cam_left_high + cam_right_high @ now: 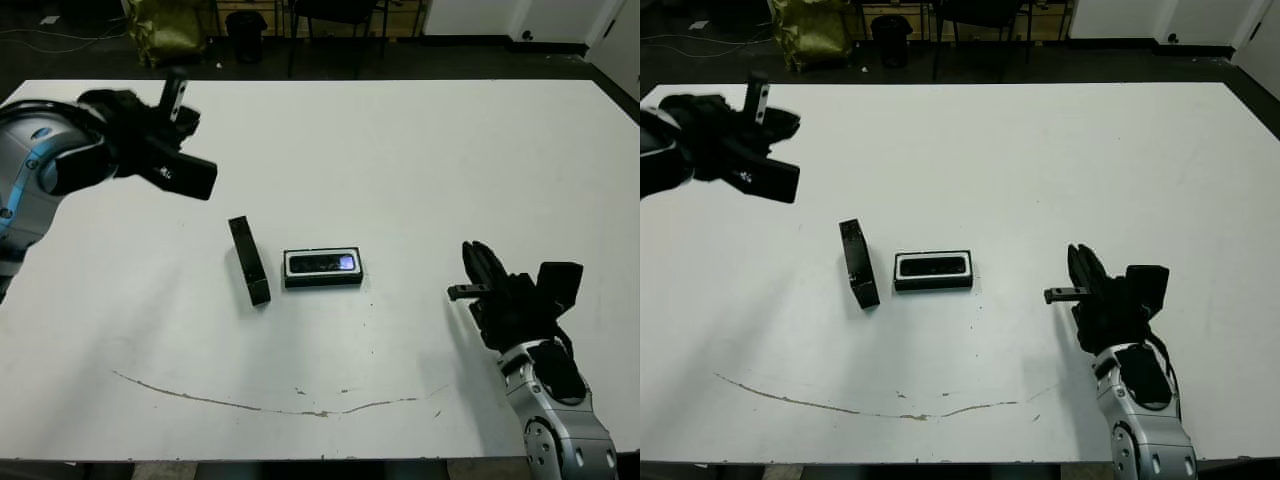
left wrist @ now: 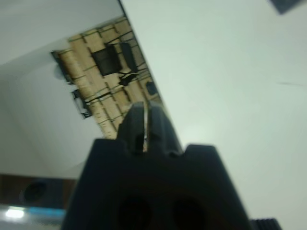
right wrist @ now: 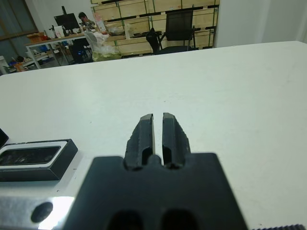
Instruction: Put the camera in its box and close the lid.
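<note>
One step looks done: your camera point(image 1: 322, 264) already lies inside the box point(image 1: 323, 281) on the counter point(image 1: 450, 170), off to the left of your right tool point(image 1: 478, 268), whose fingers are slightly apart with nothing between them. Your left tool point(image 2: 146, 125) is raised well behind and left of the box, fingers together and empty. What remains is the lid point(image 1: 249, 260), standing on its edge just beside the box, to be laid on top.

An office or lab: shelving point(image 3: 158, 9), office chair point(image 3: 180, 28), cluttered desk point(image 3: 57, 40) behind
</note>
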Action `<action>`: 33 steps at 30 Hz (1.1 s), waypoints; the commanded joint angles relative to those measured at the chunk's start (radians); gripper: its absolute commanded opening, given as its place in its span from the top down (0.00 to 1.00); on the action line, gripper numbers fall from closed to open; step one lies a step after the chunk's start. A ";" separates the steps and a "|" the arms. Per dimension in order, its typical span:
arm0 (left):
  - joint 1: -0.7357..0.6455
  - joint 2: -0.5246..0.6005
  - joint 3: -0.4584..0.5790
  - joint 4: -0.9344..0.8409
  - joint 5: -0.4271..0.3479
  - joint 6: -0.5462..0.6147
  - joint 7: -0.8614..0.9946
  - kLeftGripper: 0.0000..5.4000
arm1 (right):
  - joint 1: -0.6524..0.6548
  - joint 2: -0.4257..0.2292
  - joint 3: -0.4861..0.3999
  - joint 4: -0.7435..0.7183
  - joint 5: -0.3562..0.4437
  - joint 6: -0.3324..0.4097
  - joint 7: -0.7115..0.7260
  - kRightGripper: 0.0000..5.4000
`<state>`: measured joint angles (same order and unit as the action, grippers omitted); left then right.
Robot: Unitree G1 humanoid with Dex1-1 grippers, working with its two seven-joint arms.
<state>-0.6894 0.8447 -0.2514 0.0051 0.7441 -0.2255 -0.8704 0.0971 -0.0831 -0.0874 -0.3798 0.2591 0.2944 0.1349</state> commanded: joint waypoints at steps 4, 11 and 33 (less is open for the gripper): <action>0.033 0.014 -0.053 0.070 -0.034 -0.028 -0.052 1.00 | 0.009 -0.003 -0.008 0.035 0.009 -0.021 0.019 1.00; 0.040 -0.006 -0.103 0.117 -0.036 -0.021 -0.069 1.00 | 0.008 -0.007 -0.004 0.025 -0.008 -0.022 0.012 1.00; 0.121 -0.019 -0.211 0.102 -0.031 0.012 -0.186 1.00 | 0.012 -0.003 -0.006 0.004 0.006 0.009 -0.004 1.00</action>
<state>-0.5937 0.8268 -0.4499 0.1206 0.7117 -0.2257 -1.0346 0.0963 -0.0824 -0.0867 -0.3829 0.2612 0.2793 0.1350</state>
